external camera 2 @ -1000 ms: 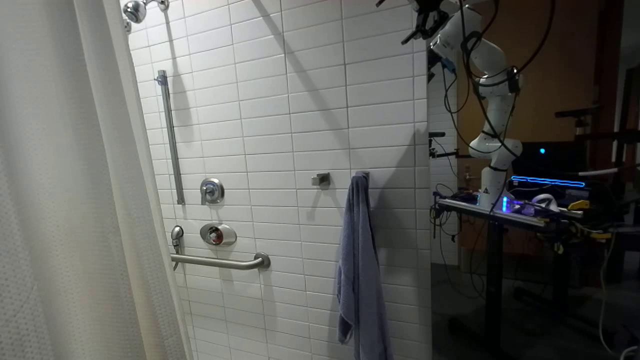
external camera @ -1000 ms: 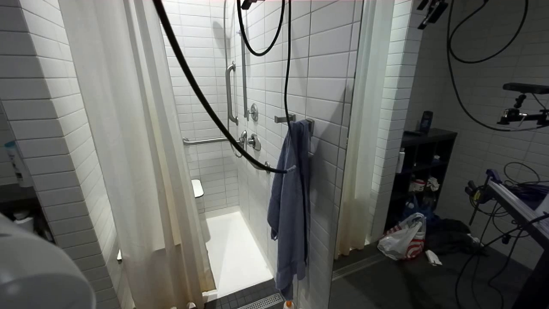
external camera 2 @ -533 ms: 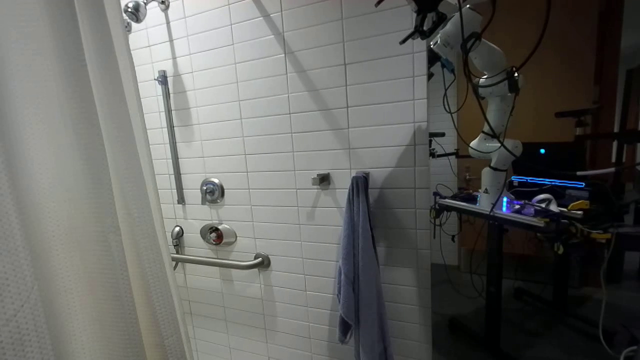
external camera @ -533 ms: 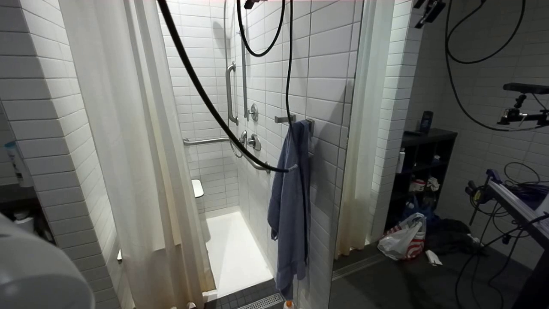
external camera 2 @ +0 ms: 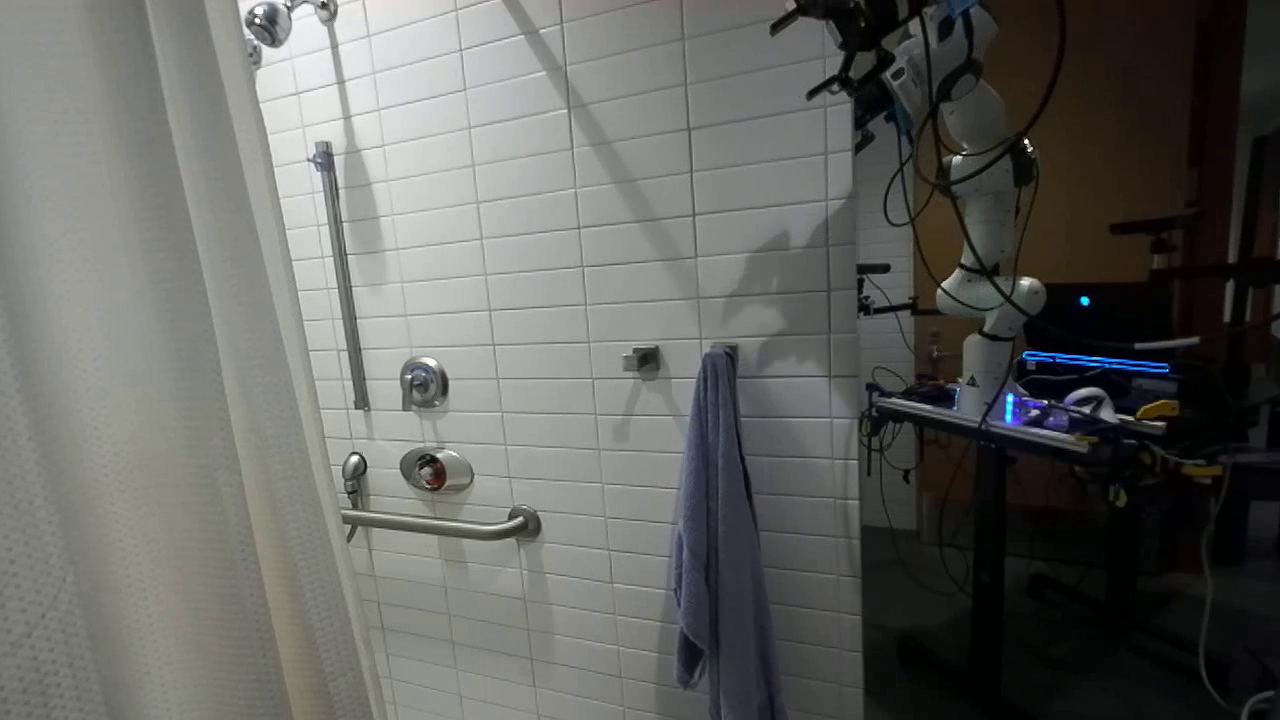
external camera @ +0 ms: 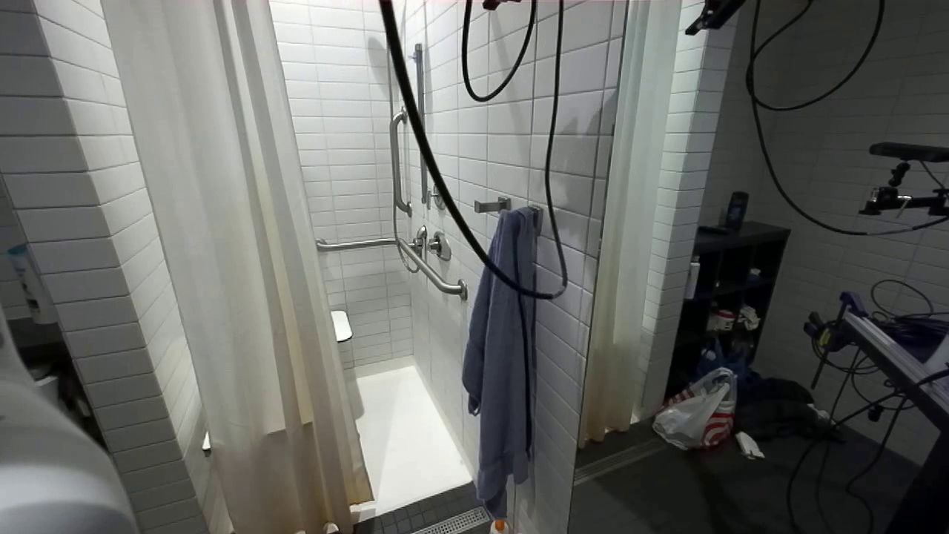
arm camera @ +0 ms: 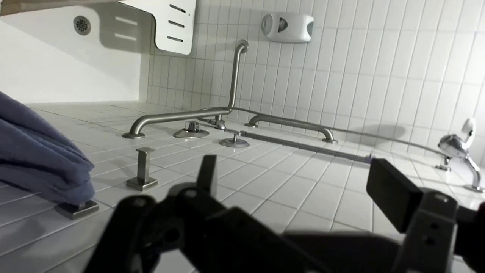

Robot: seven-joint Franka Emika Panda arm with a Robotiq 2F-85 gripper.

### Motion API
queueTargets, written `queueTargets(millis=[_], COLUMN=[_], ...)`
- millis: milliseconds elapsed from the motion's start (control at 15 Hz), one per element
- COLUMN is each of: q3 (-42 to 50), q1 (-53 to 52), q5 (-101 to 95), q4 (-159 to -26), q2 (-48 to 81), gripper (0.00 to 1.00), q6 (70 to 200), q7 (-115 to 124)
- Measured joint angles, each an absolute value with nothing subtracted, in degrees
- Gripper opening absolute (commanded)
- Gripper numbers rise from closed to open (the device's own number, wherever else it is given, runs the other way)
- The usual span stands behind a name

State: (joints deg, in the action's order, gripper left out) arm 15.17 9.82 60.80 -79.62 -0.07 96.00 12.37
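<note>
The black two-finger gripper (arm camera: pixel 299 178) has its fingers wide apart, and in the wrist view the gap between them shows the white wall of rectangular tiles (arm camera: pixel 257 170). The blue-grey towel of soft cloth (arm camera: pixel 41 151) hangs on a square hook of silver metal (arm camera: pixel 77 209), at the left of this view and apart from the gripper. Near it is a second hook of silver metal with square base (arm camera: pixel 143 170), which appears in this view between the towel and the nearer finger. In an exterior view, a round black cable (external camera: pixel 545 295) hangs in a curve partly in front of the towel, and a long cream curtain of fabric (external camera: pixel 245 222) hangs at the shower entrance. In an exterior view, the white jointed robot arm (external camera 2: pixel 992 222) carries the gripper higher than the top of the towel. Further inside the shower is a bent grab bar of brushed metal (arm camera: pixel 182 115)
</note>
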Motion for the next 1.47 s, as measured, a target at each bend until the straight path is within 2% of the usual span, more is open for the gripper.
queueTargets(millis=[1467], q3=[15.27], q1=[17.07], q5=[59.5], q4=[-69.11], q2=[14.9], gripper=[1.0], q6=[95.88], q7=[23.76])
